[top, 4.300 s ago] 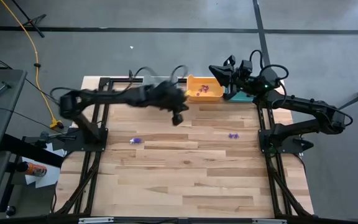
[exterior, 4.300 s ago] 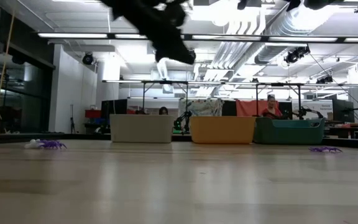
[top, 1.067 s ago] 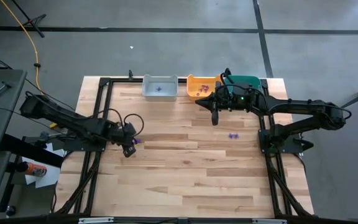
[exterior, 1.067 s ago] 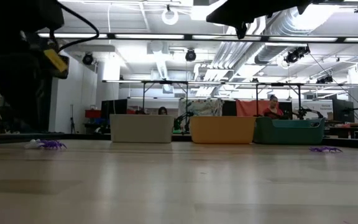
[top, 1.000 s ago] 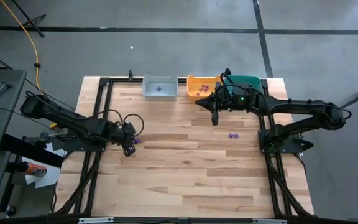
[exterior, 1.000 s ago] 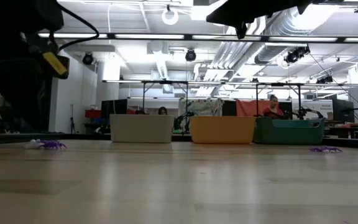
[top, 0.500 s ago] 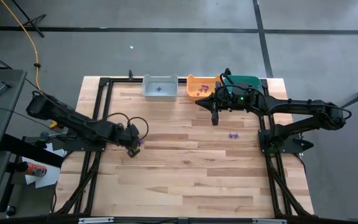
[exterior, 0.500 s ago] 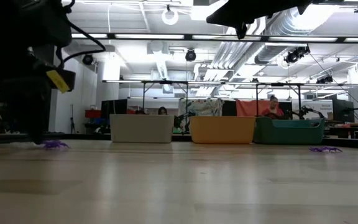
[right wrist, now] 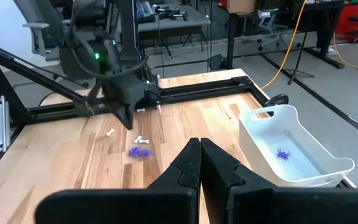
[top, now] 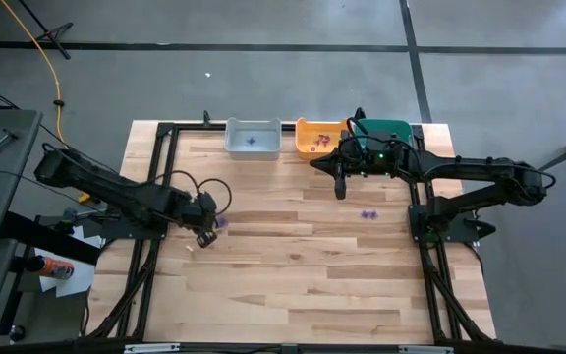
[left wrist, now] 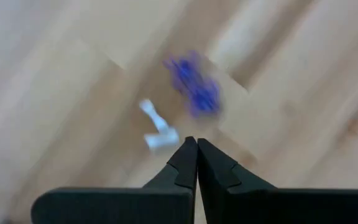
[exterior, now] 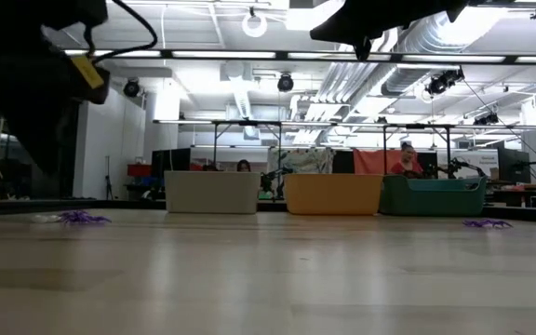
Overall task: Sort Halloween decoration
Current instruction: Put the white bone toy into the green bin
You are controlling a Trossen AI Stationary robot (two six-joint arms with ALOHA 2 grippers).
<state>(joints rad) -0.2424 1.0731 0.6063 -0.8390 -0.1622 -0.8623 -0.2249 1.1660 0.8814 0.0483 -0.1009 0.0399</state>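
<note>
A purple trinket [top: 219,222] of the Halloween decoration lies on the table at the left, with small white pieces [left wrist: 157,127] beside it. My left gripper [top: 204,236] hangs just above and to the near side of it, shut, with nothing between its fingers [left wrist: 196,146]. In the left wrist view the trinket [left wrist: 194,84] shows blurred beyond the fingertips. A second purple trinket [top: 368,213] lies at the right. My right gripper [top: 339,187] waits shut and high over the far right, in front of the bins.
Three bins stand along the far edge: grey [top: 253,138] with a purple trinket [right wrist: 283,154] inside, orange [top: 320,138] with several trinkets, teal [top: 381,130]. Black frame rails run along the table's left and right sides. The near half of the table is bare wood.
My left gripper has dipped down onto the table at the purple trinket, then risen clear and drawn back a little toward the left. The trinket stays on the table, and a small white piece now lies apart from it, nearer the left edge.
</note>
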